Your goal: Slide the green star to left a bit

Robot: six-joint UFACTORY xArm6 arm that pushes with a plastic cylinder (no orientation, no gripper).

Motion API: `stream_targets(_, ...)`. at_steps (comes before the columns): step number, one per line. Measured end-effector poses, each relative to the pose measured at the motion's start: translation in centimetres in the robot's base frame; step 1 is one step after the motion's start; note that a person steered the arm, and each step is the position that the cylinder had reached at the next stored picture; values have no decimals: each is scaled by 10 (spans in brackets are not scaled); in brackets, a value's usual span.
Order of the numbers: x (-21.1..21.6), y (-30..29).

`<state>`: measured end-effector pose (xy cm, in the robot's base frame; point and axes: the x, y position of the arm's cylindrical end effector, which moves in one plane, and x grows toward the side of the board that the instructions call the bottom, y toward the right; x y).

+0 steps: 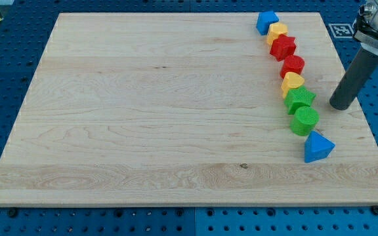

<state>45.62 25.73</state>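
Rod comes down from the top-right corner, pointing straight down, my tip on the board just right of the green star, small gap, not touching. No gripper on this arm, just the rod.

Blocks run in a line along the board's right side, far to near: blue cube, yellow block, red star, red block, yellow heart, green star, green cylinder, blue triangle.

Black-and-white marker tag past the board's far right edge; no readable text.
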Motion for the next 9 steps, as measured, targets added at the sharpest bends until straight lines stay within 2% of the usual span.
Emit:
stream_targets(1, 0, -7)
stream_targets(4, 0, -108)
stream_targets(6, -10, -109)
stream_targets(7, -29, -109)
stream_targets(9, -31, -109)
